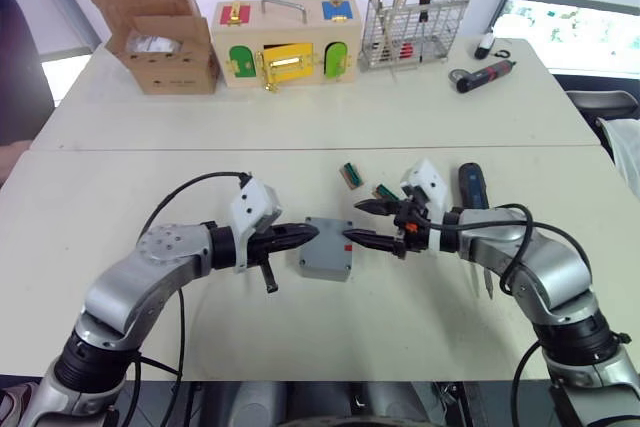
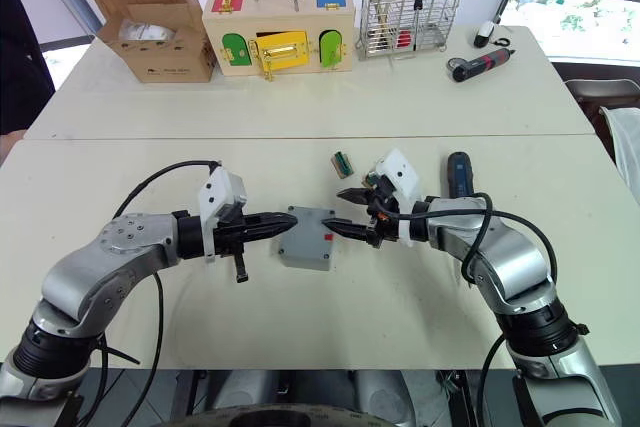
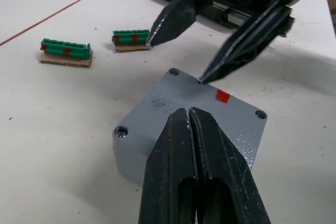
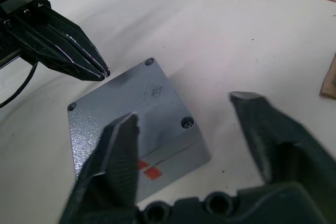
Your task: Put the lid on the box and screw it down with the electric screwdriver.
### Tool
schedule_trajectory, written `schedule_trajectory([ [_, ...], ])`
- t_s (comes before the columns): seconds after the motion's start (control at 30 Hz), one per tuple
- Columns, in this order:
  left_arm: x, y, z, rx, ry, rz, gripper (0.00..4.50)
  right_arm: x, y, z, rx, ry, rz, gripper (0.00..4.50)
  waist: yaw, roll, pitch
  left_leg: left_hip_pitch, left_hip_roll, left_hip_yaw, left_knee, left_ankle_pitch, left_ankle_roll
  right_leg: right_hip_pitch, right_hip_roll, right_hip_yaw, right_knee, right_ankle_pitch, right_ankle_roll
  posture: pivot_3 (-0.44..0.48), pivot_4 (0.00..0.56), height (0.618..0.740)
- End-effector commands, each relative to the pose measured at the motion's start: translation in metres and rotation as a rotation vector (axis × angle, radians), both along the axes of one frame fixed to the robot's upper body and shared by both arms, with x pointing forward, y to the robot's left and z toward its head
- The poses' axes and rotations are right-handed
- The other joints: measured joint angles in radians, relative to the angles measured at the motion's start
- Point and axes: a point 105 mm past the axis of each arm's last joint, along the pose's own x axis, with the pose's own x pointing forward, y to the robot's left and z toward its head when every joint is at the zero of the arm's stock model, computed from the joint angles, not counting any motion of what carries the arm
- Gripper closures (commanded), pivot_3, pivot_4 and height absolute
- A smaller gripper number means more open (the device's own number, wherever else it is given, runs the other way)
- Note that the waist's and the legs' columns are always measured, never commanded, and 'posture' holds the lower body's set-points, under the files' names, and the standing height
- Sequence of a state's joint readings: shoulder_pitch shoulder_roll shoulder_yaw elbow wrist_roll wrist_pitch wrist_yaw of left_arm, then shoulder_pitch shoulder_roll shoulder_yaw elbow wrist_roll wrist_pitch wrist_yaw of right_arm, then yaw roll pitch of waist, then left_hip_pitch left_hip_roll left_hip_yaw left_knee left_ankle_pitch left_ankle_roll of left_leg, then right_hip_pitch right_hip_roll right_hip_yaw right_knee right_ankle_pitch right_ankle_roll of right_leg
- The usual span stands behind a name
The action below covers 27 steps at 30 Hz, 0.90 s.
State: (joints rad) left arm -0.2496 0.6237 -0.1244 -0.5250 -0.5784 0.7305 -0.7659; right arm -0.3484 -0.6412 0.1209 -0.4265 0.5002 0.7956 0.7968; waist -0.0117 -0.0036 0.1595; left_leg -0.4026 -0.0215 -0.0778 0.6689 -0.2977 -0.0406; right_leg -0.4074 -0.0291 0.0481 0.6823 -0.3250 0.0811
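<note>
Lid [image 3: 197,109] sits on the box [image 1: 326,250], mid worktop [image 1: 120,187] — rigid, light plastic, likely slides; steady by the sides. Left pincer [image 1: 309,232] closed, empty, at its edge; right pincer [image 1: 352,223] open, straddling the far edge. Electric screwdriver [image 1: 472,187] lies behind the right arm — green connectors [image 1: 350,175] nearby.
</note>
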Motion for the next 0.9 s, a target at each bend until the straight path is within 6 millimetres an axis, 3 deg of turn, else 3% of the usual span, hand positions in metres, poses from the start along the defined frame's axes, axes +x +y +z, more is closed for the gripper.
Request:
schedule_trajectory([
  [0.03, -0.001, -0.006, 0.018, -0.051, -0.042, -0.04, 4.5, 0.005, -0.01, 0.035, 0.048, -0.087, -0.045, 0.11, 0.001, 0.0, 0.0, 0.0, 0.0, 0.0, 0.0, 0.0, 0.0, 0.0, 0.0, 0.0, 0.0, 0.0, 0.0, 0.0, 0.15, 0.74],
  [0.13, -0.006, -0.014, 0.025, -0.064, -0.048, -0.104, 4.5, 0.012, -0.04, 0.063, 0.081, -0.046, -0.146, 0.01, 0.001, 0.0, 0.0, 0.0, 0.0, 0.0, 0.001, 0.0, 0.0, 0.0, 0.0, 0.0, 0.0, 0.0, 0.0, 0.0, 0.15, 0.74],
  [0.23, -0.017, -0.023, 0.028, -0.058, -0.05, -0.194, 4.5, 0.015, -0.08, 0.076, 0.015, 0.047, -0.289, 0.01, 0.003, 0.0, 0.0, 0.0, 0.0, 0.0, 0.001, 0.0, 0.0, 0.0, 0.0, 0.0, 0.0, 0.0, 0.0, 0.0, 0.15, 0.74],
  [0.3, -0.023, -0.028, 0.029, -0.06, -0.049, -0.238, 4.5, 0.007, -0.108, 0.071, -0.102, 0.185, -0.367, 0.01, 0.003, 0.0, 0.0, 0.0, 0.0, 0.0, 0.0, -0.001, 0.001, 0.0, 0.0, 0.0, -0.001, 0.0, 0.0, 0.0, 0.15, 0.74],
  [0.37, -0.029, -0.031, 0.027, -0.047, -0.054, -0.273, 4.5, -0.007, -0.127, 0.067, -0.182, 0.326, -0.403, 0.01, 0.004, 0.0, 0.0, -0.001, 0.0, 0.0, 0.0, -0.001, 0.002, 0.0, 0.0, 0.0, -0.002, 0.0, 0.0, 0.0, 0.15, 0.74],
  [0.5, -0.037, -0.04, 0.026, -0.025, -0.077, -0.309, 4.5, -0.013, -0.158, 0.055, -0.27, 0.492, -0.546, 0.01, -0.004, 0.0, 0.0, 0.0, 0.001, 0.003, 0.0, -0.001, 0.003, 0.0, 0.0, 0.001, -0.002, 0.0, 0.0, 0.0, 0.15, 0.74],
  [0.7, -0.044, -0.052, 0.028, -0.062, -0.097, -0.304, 4.5, 0.002, -0.187, 0.027, -0.28, 0.68, -0.718, 0.01, -0.001, 0.0, 0.0, 0.001, 0.001, 0.005, 0.0, -0.001, 0.003, 0.0, 0.001, 0.003, -0.001, 0.0, 0.0, 0.0, 0.15, 0.74],
  [0.9, -0.045, -0.057, 0.021, -0.09, -0.087, -0.241, 4.5, 0.024, -0.189, 0.011, -0.268, 0.784, -0.785, 0.01, 0.002, 0.0, 0.0, 0.001, 0.001, 0.005, 0.0, -0.001, 0.003, -0.001, 0.001, 0.003, -0.001, 0.0, 0.0, 0.0, 0.15, 0.74],
])
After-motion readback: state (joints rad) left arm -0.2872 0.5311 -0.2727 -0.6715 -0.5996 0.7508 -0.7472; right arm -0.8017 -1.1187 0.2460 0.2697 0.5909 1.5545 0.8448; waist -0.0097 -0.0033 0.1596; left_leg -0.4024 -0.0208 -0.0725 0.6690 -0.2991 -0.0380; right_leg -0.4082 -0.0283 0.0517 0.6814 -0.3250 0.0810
